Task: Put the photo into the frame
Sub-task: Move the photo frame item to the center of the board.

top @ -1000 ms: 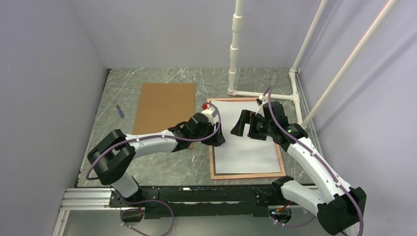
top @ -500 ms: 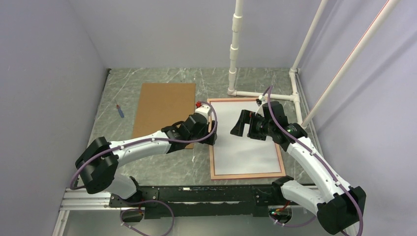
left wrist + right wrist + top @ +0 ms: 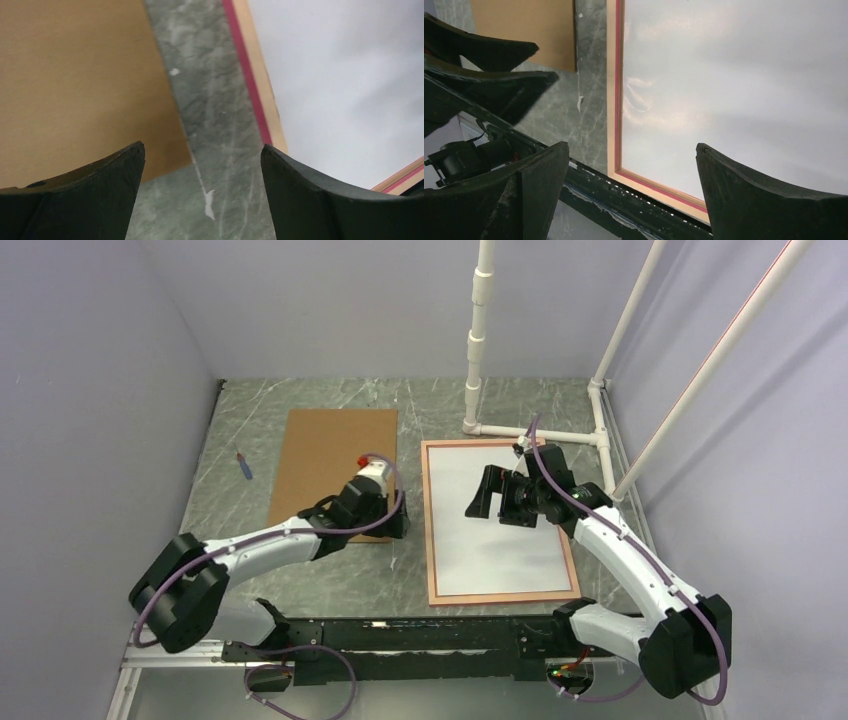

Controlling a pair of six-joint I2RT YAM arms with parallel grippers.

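— Photo (image 3: 500, 558) whereabouts are being asked about: where is it lying?

— It is being seen lying flat, white back up, inside the frame (image 3: 431, 540). Narrow reddish-pink edges are showing along the left, near and far sides. The frame itself is lying on the right half of the marble desk (image 3: 405, 570).

— And how are the left fingers (image 3: 398, 525) being held?

— They are being held spread apart, with nothing gripped between them. In the left wrist view bare desk and a corner of the brown board are showing in the gap. They are hanging low over the strip of desk between the brown backing board (image 3: 335, 455) and the left edge of the frame, touching neither as far as can be told.

— What is being shown of the right fingers (image 3: 479, 502)?

— They are being held wide apart as well, and nothing is being grasped. They are hovering above the white sheet, over its far left part, and the right wrist view is taking in the left edge of the frame below them. The sheet is not being touched.

— Is anything else being seen on the desk?

— A small blue object (image 3: 243, 466) is lying to the left of the board, well apart from both arms, and white pipes (image 3: 478, 340) are standing at the far right
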